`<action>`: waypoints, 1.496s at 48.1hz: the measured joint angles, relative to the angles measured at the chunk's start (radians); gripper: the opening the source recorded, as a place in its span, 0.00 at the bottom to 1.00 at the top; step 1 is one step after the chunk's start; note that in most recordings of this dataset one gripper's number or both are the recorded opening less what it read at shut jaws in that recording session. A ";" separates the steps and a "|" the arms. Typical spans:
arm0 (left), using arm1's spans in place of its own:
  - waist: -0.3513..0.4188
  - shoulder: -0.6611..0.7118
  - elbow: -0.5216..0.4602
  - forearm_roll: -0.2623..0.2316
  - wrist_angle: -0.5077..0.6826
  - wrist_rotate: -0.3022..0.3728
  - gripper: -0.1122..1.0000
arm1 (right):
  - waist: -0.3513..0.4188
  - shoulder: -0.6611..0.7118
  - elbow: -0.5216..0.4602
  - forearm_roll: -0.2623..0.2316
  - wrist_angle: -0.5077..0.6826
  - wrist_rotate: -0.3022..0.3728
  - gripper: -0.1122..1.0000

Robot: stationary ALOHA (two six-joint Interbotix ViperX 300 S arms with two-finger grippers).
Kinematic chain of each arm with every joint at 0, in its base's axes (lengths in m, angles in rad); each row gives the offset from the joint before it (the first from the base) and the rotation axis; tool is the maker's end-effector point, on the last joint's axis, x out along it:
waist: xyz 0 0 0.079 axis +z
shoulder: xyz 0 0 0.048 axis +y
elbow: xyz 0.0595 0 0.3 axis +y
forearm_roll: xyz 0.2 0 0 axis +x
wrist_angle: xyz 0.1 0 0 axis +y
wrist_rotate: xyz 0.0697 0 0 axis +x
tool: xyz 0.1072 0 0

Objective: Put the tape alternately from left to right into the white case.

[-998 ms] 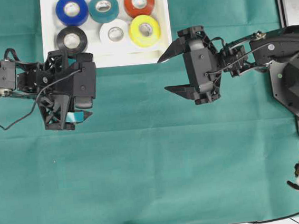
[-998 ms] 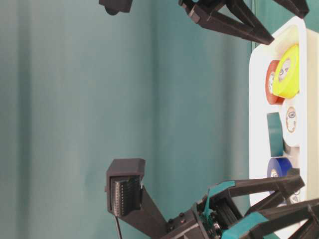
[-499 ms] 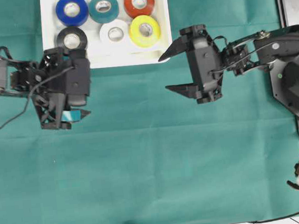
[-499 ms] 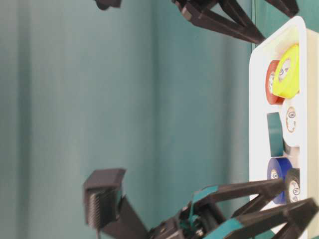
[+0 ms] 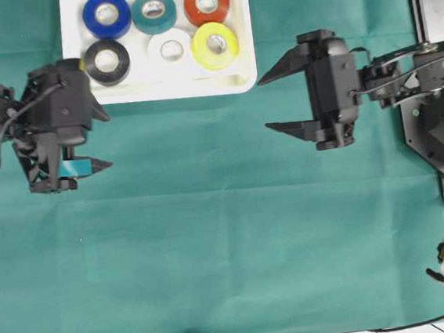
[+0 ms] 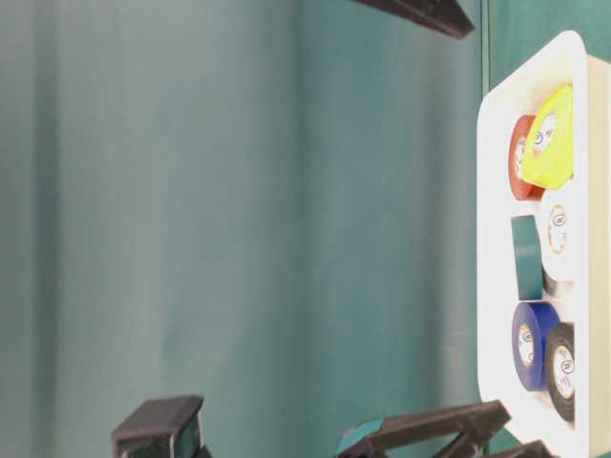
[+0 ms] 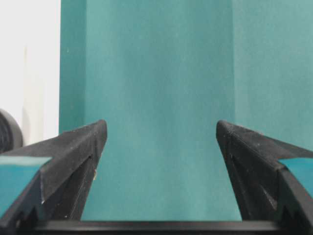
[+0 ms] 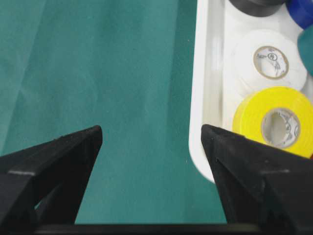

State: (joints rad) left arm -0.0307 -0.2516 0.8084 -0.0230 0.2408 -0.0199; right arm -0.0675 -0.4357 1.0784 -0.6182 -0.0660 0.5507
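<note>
White case (image 5: 74, 63), one, holding six tape rolls in two rows of three, at the table's far edge
Far row: blue (image 5: 107, 15), teal (image 5: 154, 12), red (image 5: 206, 2); near row: black (image 5: 106, 61), white (image 5: 171, 51), yellow (image 5: 215, 45). Glossy, pale cores. Left gripper (image 5: 93, 139) and right gripper (image 5: 276, 100): jaws spread wide, empty, over green cloth (image 5: 229, 244)

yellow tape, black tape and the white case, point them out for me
yellow tape (image 5: 214, 45), overhead view, on the roll's glossy top face
black tape (image 5: 106, 61), overhead view, on the roll's top face beside the core
white case (image 5: 175, 89), overhead view, on the bare near rim
</note>
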 measured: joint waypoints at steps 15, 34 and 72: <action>0.000 -0.106 0.117 -0.002 -0.129 -0.015 1.00 | 0.002 -0.160 0.078 0.002 0.000 0.025 0.89; 0.002 -0.255 0.238 -0.002 -0.238 -0.021 1.00 | 0.000 -0.371 0.178 0.002 0.000 0.040 0.89; 0.064 -0.546 0.430 -0.005 -0.275 -0.021 1.00 | 0.002 -0.551 0.281 0.003 0.044 0.107 0.89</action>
State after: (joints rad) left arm 0.0337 -0.7977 1.2379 -0.0276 -0.0337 -0.0414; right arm -0.0660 -0.9863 1.3591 -0.6151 -0.0215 0.6581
